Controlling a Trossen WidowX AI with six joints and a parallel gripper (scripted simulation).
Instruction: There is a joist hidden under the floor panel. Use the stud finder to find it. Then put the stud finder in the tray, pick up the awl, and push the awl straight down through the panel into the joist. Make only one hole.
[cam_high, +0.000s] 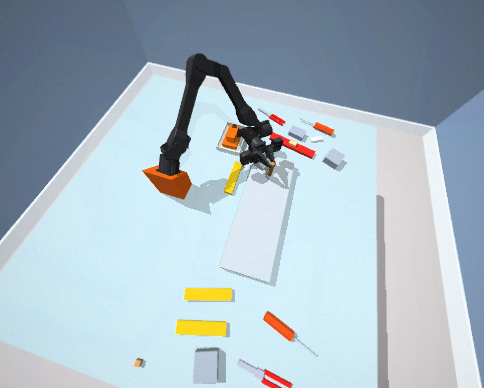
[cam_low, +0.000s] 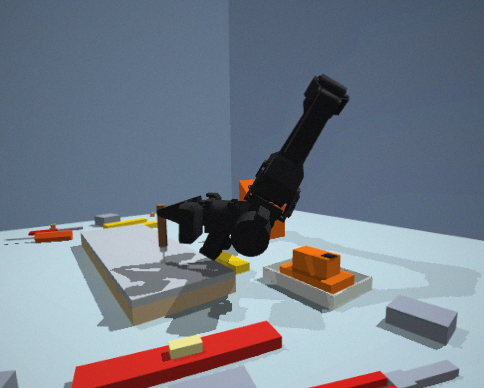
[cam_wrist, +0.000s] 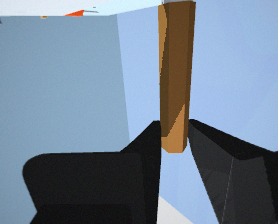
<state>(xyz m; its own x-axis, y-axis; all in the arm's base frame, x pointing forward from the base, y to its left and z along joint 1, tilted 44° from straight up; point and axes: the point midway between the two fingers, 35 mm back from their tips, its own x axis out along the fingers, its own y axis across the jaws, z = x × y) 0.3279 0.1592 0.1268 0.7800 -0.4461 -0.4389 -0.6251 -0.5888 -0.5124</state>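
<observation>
We have the jaws of our gripper closed around the handle of the awl, which is upright above the floor panel. The orange stud finder is lying inside the tray.

Bright light — crisp, dark shadows

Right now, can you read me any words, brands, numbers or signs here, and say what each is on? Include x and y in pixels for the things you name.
There are none that I can read.
The orange device (cam_high: 231, 136) (cam_low: 316, 262) in the tray (cam_high: 223, 149) (cam_low: 330, 301) has a small dark patch on top, too small to make out.
</observation>
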